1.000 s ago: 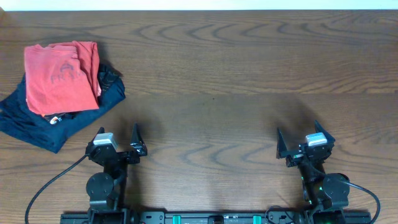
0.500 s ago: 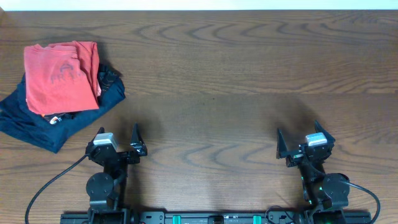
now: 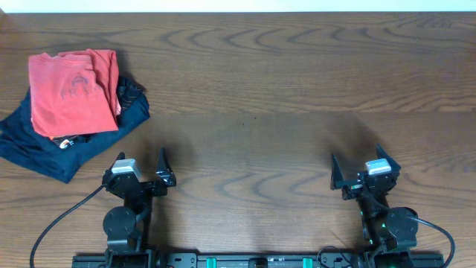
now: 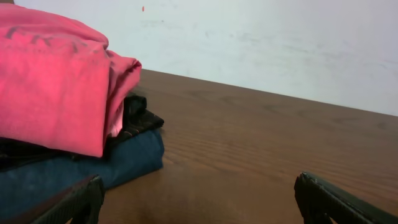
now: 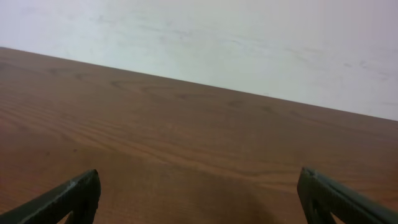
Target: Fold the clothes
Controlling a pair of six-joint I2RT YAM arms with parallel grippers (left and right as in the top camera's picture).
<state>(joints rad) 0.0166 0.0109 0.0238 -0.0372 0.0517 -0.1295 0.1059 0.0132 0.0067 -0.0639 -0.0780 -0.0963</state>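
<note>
While both arms sit at the near edge of the desk (image 3: 253, 82), the left pincer (image 3: 141, 155) has its fingers spread wide with nothing between them, and the right pincer (image 3: 355, 152) stands just as wide apart. Each wrist view shows two dark fingertips (image 4: 78, 200) at its lower corners, over wood grain. Farther back on the left, a folded salmon-pink garment (image 3: 71, 93) lies on a dark navy garment (image 3: 37, 152), with a dark striped fabric edge (image 4: 140, 121) between them. The faint darker print on the salmon panel is too dim to read, and a small pale label (image 3: 62, 141) at its near hem is too small to read. The orange-red SOCCER T-shirt may well be this folded salmon-pink one, but I cannot tell from its print. A pale wall (image 5: 249, 37) rises behind the desk. Nothing has shifted since half a second ago.
</note>
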